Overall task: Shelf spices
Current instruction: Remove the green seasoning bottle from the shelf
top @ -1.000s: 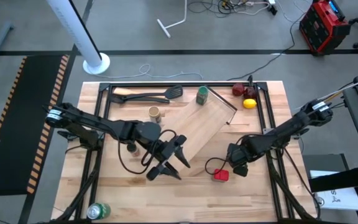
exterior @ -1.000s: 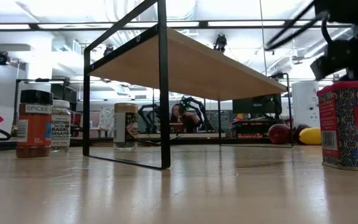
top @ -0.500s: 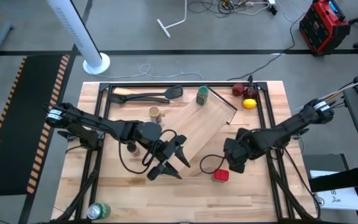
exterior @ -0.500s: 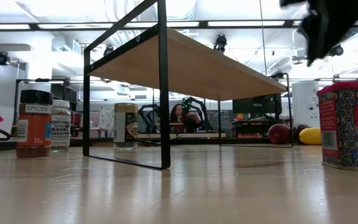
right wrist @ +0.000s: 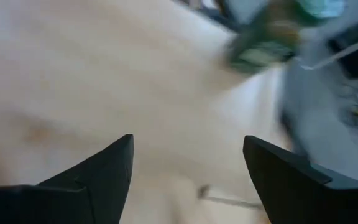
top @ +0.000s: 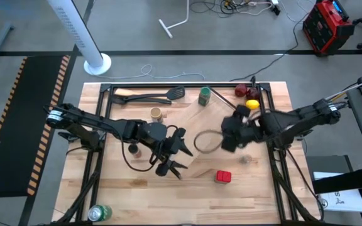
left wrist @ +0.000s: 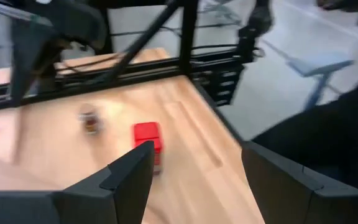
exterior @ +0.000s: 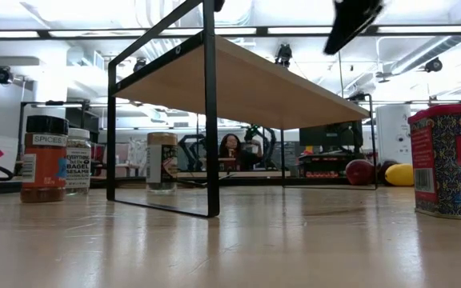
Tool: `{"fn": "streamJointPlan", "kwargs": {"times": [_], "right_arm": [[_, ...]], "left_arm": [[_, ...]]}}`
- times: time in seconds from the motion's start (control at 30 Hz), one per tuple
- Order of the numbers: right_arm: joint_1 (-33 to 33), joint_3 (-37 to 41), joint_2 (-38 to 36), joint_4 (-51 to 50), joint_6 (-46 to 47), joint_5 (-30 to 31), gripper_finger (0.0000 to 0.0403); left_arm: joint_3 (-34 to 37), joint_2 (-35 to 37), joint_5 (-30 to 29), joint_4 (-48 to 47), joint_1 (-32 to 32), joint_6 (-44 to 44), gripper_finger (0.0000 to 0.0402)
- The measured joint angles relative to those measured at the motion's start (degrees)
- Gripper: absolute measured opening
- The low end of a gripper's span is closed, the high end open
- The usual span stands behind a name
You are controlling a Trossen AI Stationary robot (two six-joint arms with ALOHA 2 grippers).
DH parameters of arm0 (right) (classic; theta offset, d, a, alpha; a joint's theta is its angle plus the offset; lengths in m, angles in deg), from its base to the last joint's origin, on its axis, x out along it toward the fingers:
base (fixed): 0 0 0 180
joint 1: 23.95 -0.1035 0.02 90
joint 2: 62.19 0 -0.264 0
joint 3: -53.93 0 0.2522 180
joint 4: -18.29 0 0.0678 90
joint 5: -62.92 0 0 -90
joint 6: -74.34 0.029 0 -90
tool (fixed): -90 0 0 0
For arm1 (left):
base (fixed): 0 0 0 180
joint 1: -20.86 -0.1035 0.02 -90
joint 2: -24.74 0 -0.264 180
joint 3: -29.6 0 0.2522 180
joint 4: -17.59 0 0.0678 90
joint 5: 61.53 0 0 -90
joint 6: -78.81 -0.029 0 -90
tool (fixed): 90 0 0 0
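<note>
1. Shelf point(top: 203, 129): pale wooden board on thin black legs, set at a slant near the middle of the counter point(top: 256, 182); the green jar stands on its top. In the low view it reads as a raised board point(exterior: 246, 84) on black bars.
2. Red square tin point(top: 223, 177): on the counter, off the shelf's near corner, upright; in the low view it stands at the right edge point(exterior: 454, 160). It lies between the two grippers, touching neither, clear of both.
3. Green jar point(top: 204, 96): upright on the shelf's far corner.
4. Tan open-top cylinder point(top: 156, 114): on the counter, left of the shelf.
5. Black-capped jar point(exterior: 45, 158) and a clear jar point(exterior: 78, 162): side by side at the left in the low view, beside the shelf's leg.
6. Left gripper point(top: 172, 158): over the shelf's near-left corner, fingers spread wide, holding nothing; its wrist view looks at the red tin point(left wrist: 148, 142) between its fingers.
7. Right gripper point(top: 230, 133): over the shelf's right part, near the far end bar; fingers spread apart in its wrist view, empty.
8. Yellow lemon point(top: 252, 104) and dark red fruit point(top: 241, 91): at the far right of the counter.
9. Black spatulas point(top: 149, 96): along the far edge.
10. Green drinks can point(top: 99, 213): near-left corner of the counter.
</note>
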Motion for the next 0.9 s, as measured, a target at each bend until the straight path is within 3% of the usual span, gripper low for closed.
{"fn": "streamJointPlan", "kwargs": {"times": [0.17,0.37,0.53,0.9], "right_arm": [[10.7,0.5,-0.3,6.3,-10.7,0.3,0.0271],[24.9,0.8,-0.4,16.6,-22.1,-12.4,0.0274],[33.0,1.0,-0.4,20.2,-26.9,-22.7,0.0288],[39.2,2.8,-0.2,23.2,-34.7,-30.7,0.0332]], "left_arm": [[0.0,0.0,-10.5,0.2,-0.2,-0.3,0.0231],[1.7,-0.1,-20.6,0.3,-0.1,5.8,0.0231],[3.3,-0.1,-21.2,-0.3,-0.1,9.1,0.0231],[4.6,-0.1,-20.6,-0.3,-0.1,11.7,0.0231]]}}
